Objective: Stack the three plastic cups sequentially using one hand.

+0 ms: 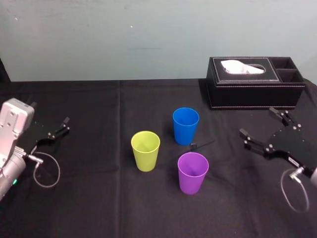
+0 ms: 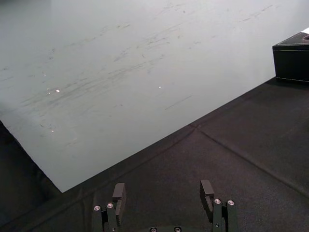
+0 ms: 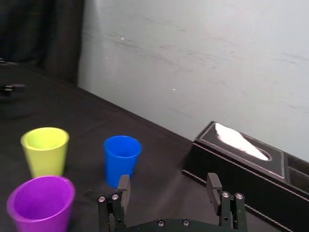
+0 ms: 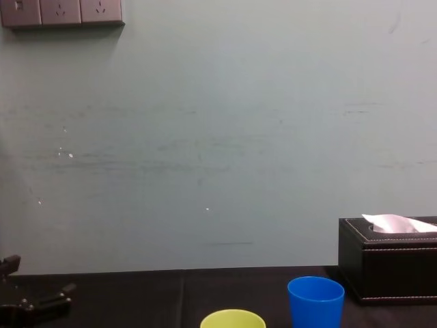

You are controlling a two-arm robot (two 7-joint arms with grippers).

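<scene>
Three cups stand upright and apart, mouths up, mid-table: purple cup nearest, yellow-green cup farther left, blue cup farthest. Two claws flank them, left gripper and right gripper, both spread and empty. One tissue box sits far right.

Clear gaps are separating the blue cup, yellow-green cup and purple cup, while the tissue box is occupying the far right.

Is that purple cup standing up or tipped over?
Upright: the purple cup stands on its narrow base with its open mouth facing up.
</scene>
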